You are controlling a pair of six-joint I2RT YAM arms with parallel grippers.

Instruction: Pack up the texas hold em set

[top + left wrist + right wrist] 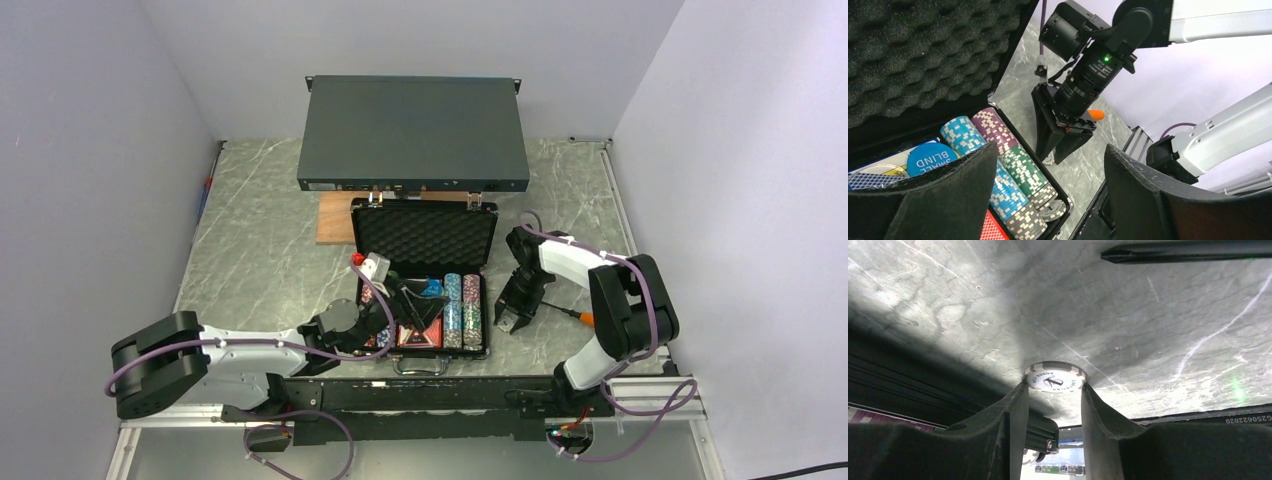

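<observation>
The texas hold em set is a black briefcase (490, 292) lying open, its foam lid (425, 238) up at the back. Rows of poker chips (462, 310) fill its right side, and a red card deck (418, 338) sits near the front. My left gripper (415, 305) hovers open over the tray, above the chip rows (1018, 172) and a blue "small blind" disc (930, 157). My right gripper (508, 320) points down at the table just right of the case. Its fingertips press both sides of a loose grey-white poker chip (1054, 377) lying flat on the marble.
A large dark grey rack box (412, 132) stands behind the case, with a wooden board (335, 218) under its front edge. An orange-handled screwdriver (583, 317) lies right of my right gripper, its shaft (1188, 251) close by. White walls enclose three sides.
</observation>
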